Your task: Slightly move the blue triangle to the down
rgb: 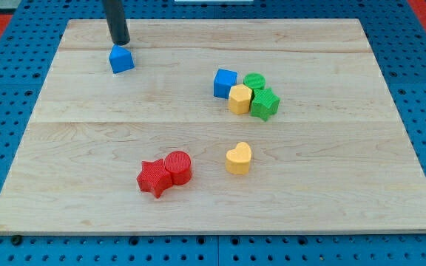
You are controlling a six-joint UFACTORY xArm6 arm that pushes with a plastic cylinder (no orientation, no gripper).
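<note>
The blue triangle [121,59] lies near the view's top left of the wooden board [87,148]. My tip [120,41] is at the lower end of the dark rod, just above the blue triangle toward the view's top, touching or almost touching its top edge.
A blue cube [225,82], a yellow block [239,98], a green round block [255,80] and a green star [265,103] cluster right of centre. A yellow heart [238,158] lies below them. A red star [154,178] and red cylinder [177,166] touch at lower centre.
</note>
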